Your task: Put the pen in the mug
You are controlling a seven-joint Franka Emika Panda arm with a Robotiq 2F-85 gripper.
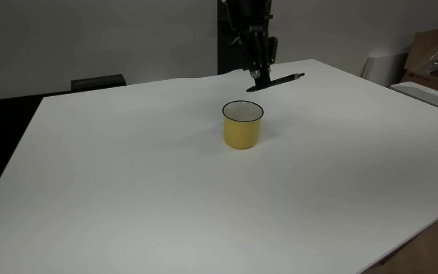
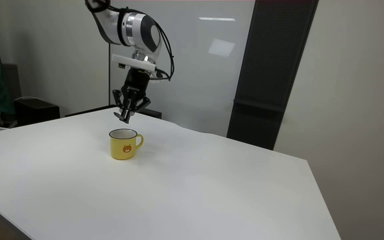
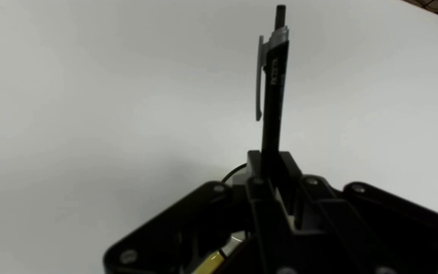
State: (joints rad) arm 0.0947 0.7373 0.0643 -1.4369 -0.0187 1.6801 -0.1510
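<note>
Gripping the click pen [image 3: 275,91] partway along its length, the closed Robotiq gripper [image 3: 270,161] is holding it slantwise above the yellow mug [image 1: 242,133], apart from the mug's dark rim [image 1: 243,121]. Placing it well is probably calling for tipping the pen steeper, tapered tip [image 1: 251,90] first, centring it over the mug and loosening only once that end is dipping past the rim; letting go at this slant is likely risking its lying across the top. The pen is looking slim and straight, with a grey clip [image 3: 259,82] running alongside. The mug, a squat cylinder, is standing upright on the smooth white table [image 2: 195,196], showing a pale interior, looped handle [image 2: 141,141] and orange printed animal face [image 2: 127,148].
</note>
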